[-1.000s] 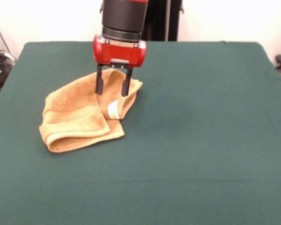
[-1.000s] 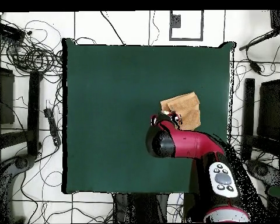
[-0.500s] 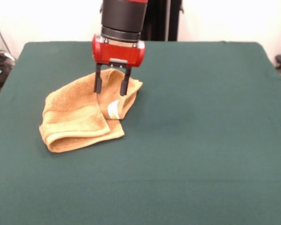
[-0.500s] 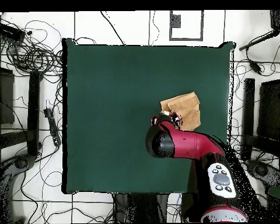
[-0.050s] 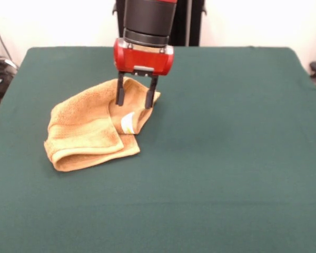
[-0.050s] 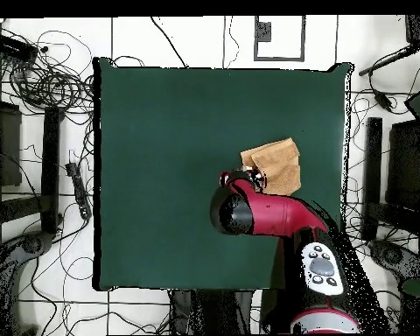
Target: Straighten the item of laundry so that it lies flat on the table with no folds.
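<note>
Towel (image 5: 89, 129) lies folded on the green bench (image 5: 226, 158). Pincer (image 5: 136, 99) is spread wide and empty over the towel's far corner.

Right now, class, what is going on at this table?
A red and black robot arm holds its pincer open over the far corner of an orange-tan towel. Nothing is gripped. The towel lies folded over itself on the green table, its white label showing at the fold, so it is not yet flat.
</note>
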`<state>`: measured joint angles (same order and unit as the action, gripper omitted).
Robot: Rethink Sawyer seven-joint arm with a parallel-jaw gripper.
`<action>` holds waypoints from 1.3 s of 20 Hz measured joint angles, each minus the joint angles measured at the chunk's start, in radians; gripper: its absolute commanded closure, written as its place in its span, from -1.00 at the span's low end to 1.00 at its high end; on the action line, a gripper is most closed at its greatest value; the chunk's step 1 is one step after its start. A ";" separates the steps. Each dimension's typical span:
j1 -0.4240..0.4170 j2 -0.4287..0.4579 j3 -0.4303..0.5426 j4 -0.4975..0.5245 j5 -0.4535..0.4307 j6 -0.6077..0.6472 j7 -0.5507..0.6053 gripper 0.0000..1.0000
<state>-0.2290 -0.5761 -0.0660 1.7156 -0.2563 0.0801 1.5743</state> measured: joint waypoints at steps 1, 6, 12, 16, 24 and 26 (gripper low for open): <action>0.002 0.000 0.000 0.000 0.002 0.000 0.000 -1.00; 0.028 0.000 -0.001 0.000 0.025 0.000 0.000 -1.00; 0.027 0.004 -0.001 0.000 0.027 0.000 0.000 -1.00; 0.022 0.017 -0.001 0.000 0.027 0.000 0.000 -1.00; -0.004 0.060 0.000 0.000 0.027 0.000 0.000 -1.00; -0.023 0.071 0.000 -0.001 0.027 0.000 0.000 -1.00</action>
<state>-0.2525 -0.5046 -0.0661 1.7151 -0.2294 0.0799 1.5743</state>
